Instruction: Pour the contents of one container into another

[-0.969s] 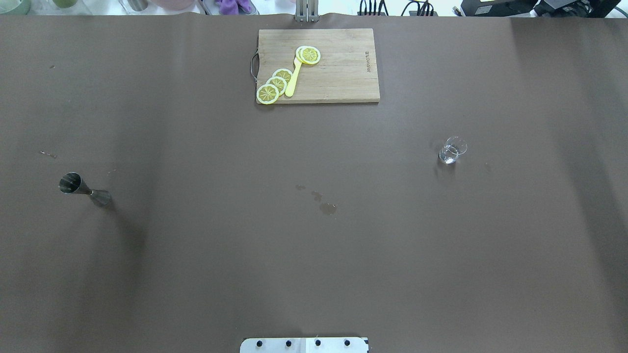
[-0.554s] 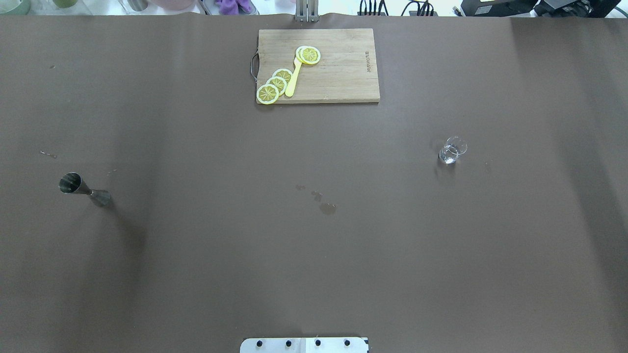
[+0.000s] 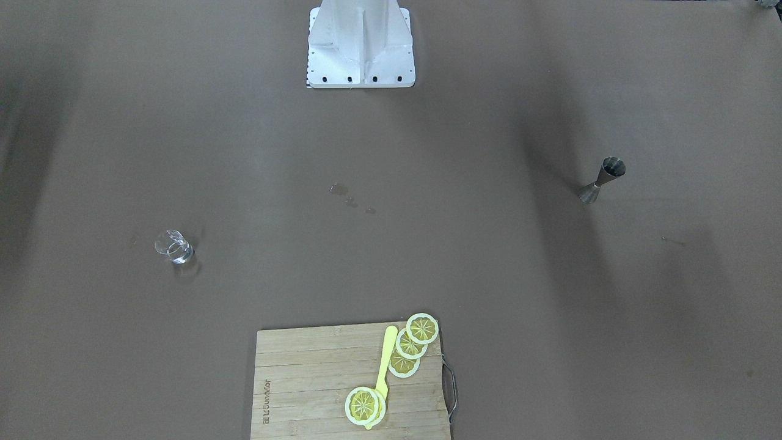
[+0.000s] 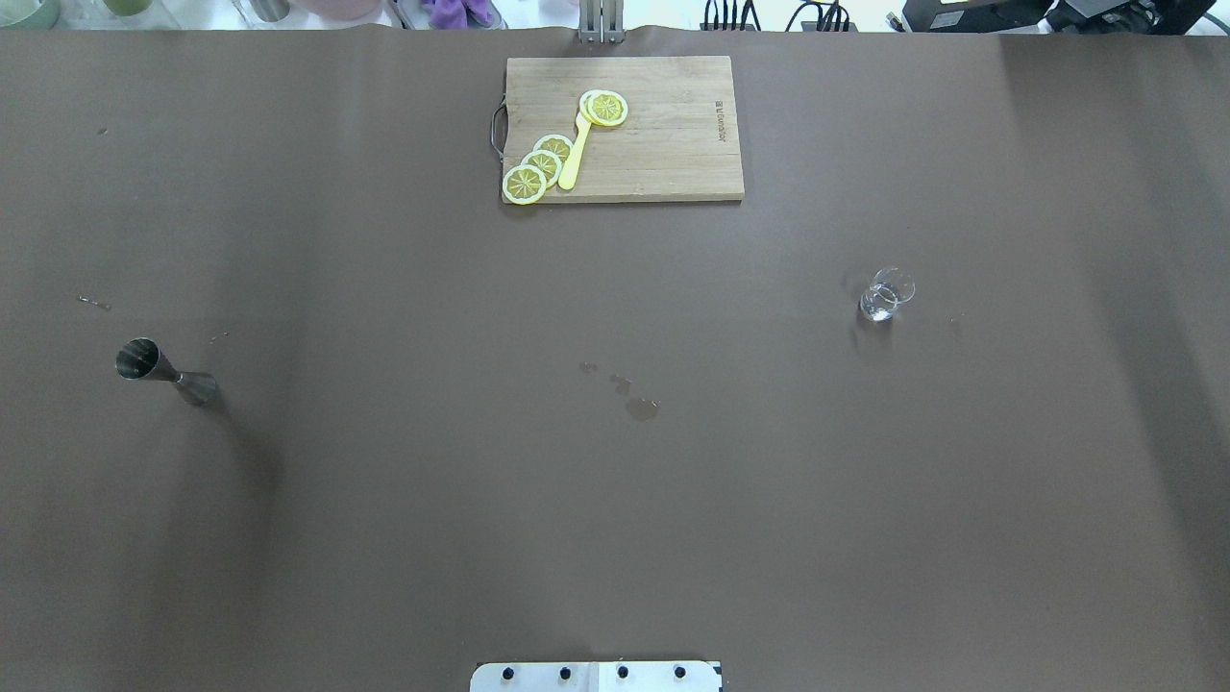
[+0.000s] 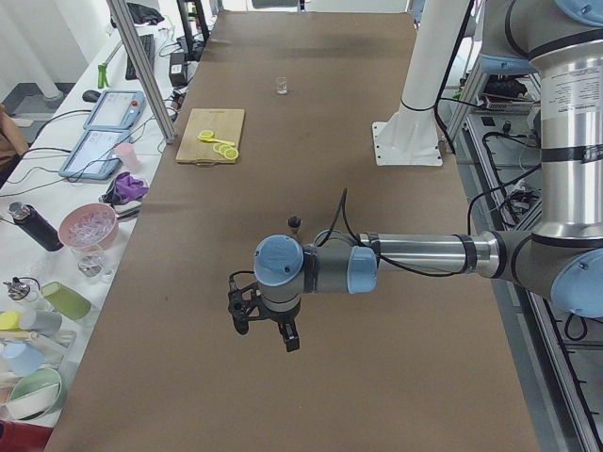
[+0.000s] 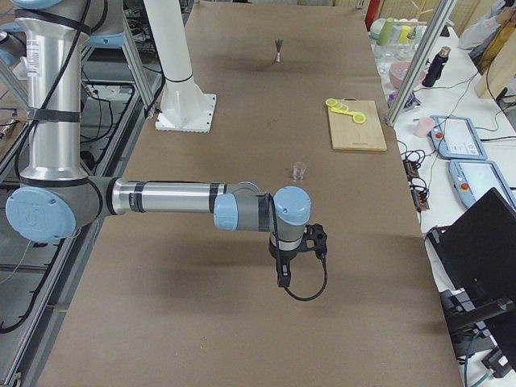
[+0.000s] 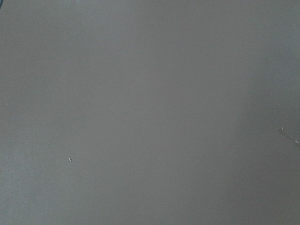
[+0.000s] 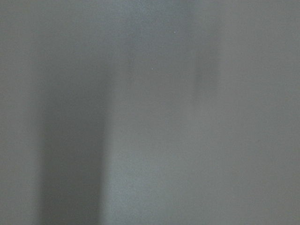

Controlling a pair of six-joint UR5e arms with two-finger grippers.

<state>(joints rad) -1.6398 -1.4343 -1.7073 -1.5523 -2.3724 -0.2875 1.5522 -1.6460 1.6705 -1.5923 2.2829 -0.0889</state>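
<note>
Seeing nothing shifting since before: clear glass, hourglass metal jigger (image 4: 165, 371) standing well apart; cannot tell spread of left hand (image 5: 264, 328) or right hand (image 6: 295, 264).

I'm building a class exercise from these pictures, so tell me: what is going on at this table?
Nothing is being handled yet. The clear glass stands alone on the robot's right side of the table, and the metal jigger stands upright far off on its left. The left gripper and right gripper hang over bare table, holding nothing; whether they are open is unclear. A cutting board with lemon slices lies at the far edge. No pouring has begun.
</note>
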